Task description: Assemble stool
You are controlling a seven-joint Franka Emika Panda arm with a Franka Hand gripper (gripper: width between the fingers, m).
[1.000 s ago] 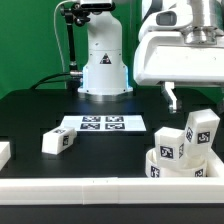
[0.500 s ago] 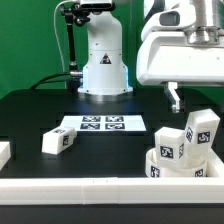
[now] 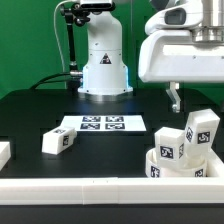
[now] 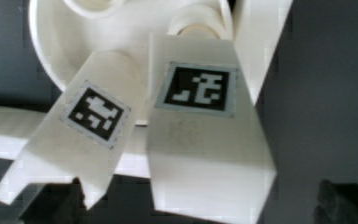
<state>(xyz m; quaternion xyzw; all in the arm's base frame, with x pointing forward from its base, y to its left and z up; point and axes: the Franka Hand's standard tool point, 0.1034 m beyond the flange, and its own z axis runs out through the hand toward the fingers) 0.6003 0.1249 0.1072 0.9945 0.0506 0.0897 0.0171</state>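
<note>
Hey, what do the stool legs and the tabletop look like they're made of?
The legs look like hard white plastic, smooth and matte: even colour, crisp blocky edges. Their black-and-white tags look like printed stickers. The tabletop looks matte black, perhaps cloth or coated board; it shows no glare, so that stays open.

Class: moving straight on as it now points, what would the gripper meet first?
Probably the two legs standing in the seat; the wrist view centres them ahead of the gripper. Depth is unclear.
</note>
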